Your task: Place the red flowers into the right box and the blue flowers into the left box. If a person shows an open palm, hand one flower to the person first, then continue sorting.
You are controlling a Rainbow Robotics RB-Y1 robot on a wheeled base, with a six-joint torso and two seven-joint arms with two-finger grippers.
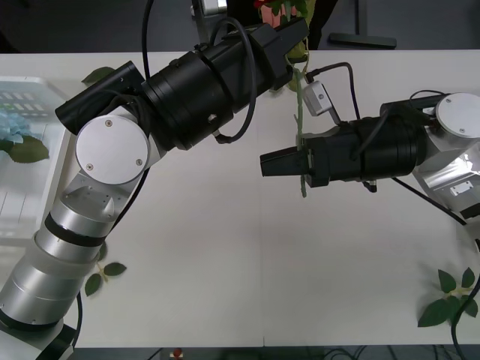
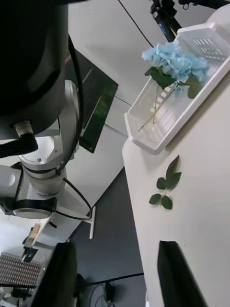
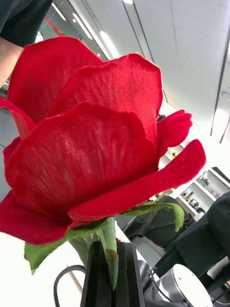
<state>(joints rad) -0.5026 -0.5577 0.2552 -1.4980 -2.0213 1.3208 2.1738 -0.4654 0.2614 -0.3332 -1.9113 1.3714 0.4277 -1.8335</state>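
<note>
My left gripper (image 1: 295,31) reaches over the table's far edge, shut on the stem of a red flower (image 1: 264,4). In the left wrist view the bloom (image 3: 86,144) rises just above my black fingers (image 3: 96,278), which clamp the green stem. That stem (image 1: 301,120) hangs down and crosses in front of my right arm. My right gripper (image 1: 264,163) hovers over mid-table pointing left, open and holding nothing (image 2: 115,247). The left box (image 1: 34,94) at the table's left edge holds a blue flower (image 1: 11,131), and both also appear in the right wrist view (image 2: 158,129), (image 2: 177,62). The right box is out of view.
Loose green leaf sprigs lie on the white table at the front left (image 1: 101,277), at the front right (image 1: 450,300) and near the left box (image 2: 165,187). A person's bare forearm under a dark sleeve (image 3: 9,48) is beside the rose, apart from it.
</note>
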